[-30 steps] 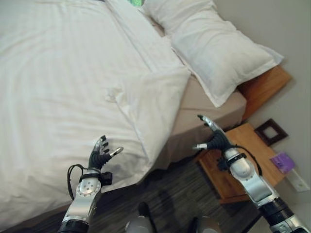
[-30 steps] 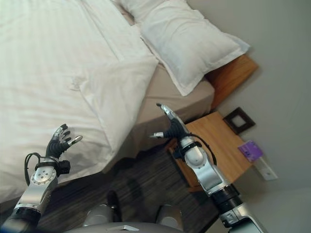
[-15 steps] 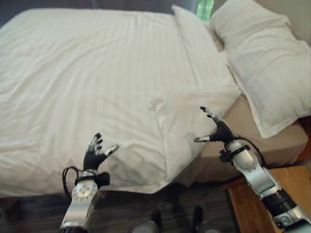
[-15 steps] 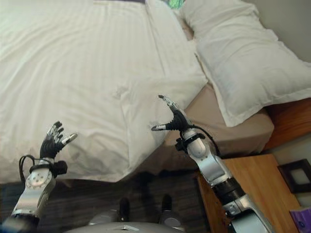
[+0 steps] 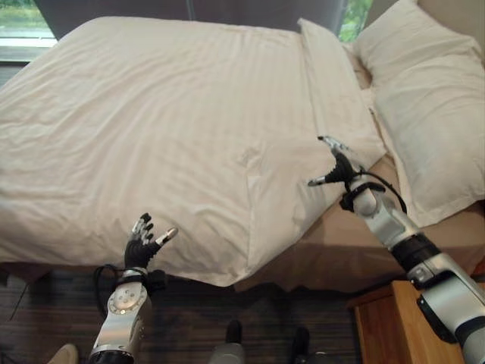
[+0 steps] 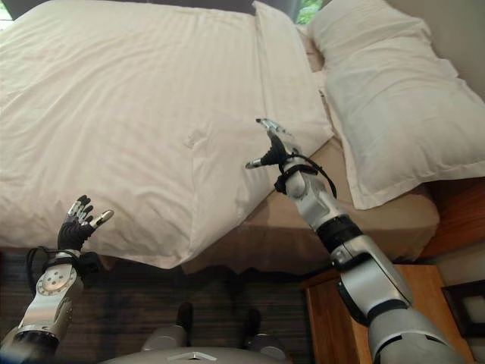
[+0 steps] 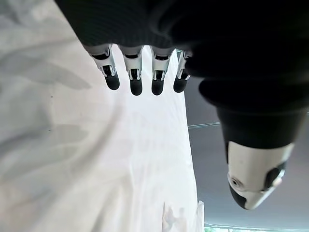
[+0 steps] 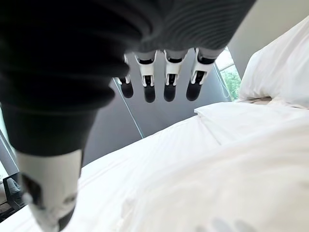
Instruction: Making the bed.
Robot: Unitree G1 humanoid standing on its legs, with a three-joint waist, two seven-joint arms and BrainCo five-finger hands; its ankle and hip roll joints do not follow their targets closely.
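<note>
White duvet (image 5: 167,129) is lying spread over the bed (image 5: 356,250), covering most of it; its near corner at 5 o'clock is lying folded back on itself, leaving a strip of tan sheet (image 5: 424,235) bare along the bed's right side. A white pillow (image 5: 432,98) is resting at 2 o'clock, at the head of the bed, on that bare sheet. Right hand (image 5: 334,166) is hovering with fingers spread and thumb apart, holding nothing, just over the folded corner of the duvet at about 3 o'clock. Left hand (image 5: 144,242) is hovering at 7 o'clock by the near edge of the duvet, fingers likewise straight and spread, grasping nothing. A wooden nightstand (image 5: 386,326) is standing at 5 o'clock beside the bed, on a dark floor (image 5: 45,303). A window (image 5: 23,19) is showing at 11 o'clock beyond the bed.
</note>
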